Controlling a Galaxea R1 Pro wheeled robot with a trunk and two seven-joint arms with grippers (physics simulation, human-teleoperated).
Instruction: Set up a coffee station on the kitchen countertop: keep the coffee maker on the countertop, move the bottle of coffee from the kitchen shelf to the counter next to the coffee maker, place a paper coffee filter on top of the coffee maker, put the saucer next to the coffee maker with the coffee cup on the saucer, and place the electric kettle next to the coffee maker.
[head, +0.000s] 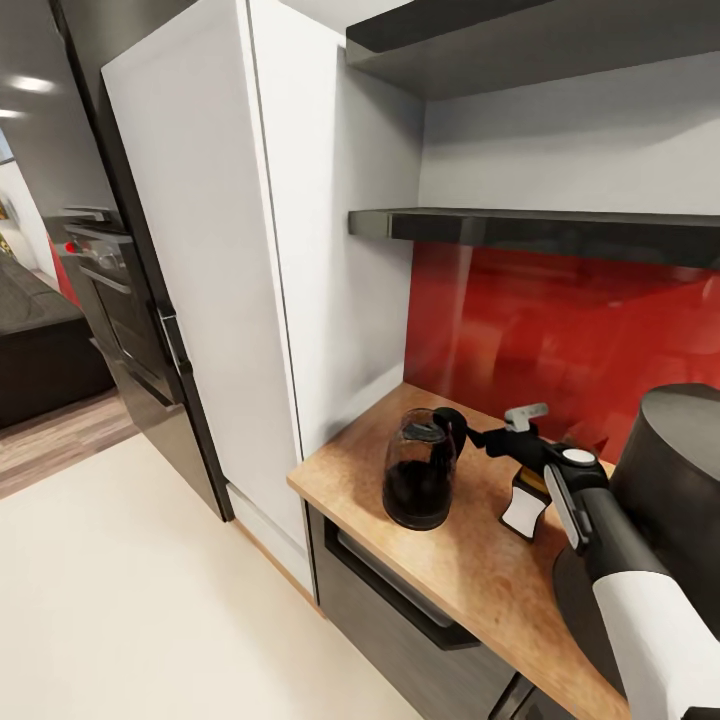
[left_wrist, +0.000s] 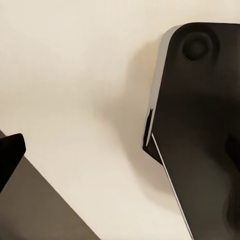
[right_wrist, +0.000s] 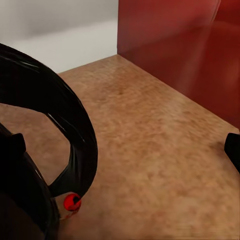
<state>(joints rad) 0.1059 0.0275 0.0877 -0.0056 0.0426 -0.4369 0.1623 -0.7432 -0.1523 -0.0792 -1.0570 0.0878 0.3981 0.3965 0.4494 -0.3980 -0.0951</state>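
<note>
Electric kettle (head: 420, 482) upright on worktop (head: 350, 470), centre-lower frame, near its left end. Right tool (head: 476, 437) at kettle's loop handle (right_wrist: 65, 130); grip state can't tell. Bottle of coffee (head: 527, 502) just right, behind arm.

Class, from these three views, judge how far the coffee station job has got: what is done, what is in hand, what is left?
Done: the electric kettle and the bottle of coffee stand on the kitchen countertop.

In hand: the right gripper is at the kettle's loop handle; whether its jaws grip it cannot be told.

Left: filter, saucer and cup placements, not confirmed here.
</note>
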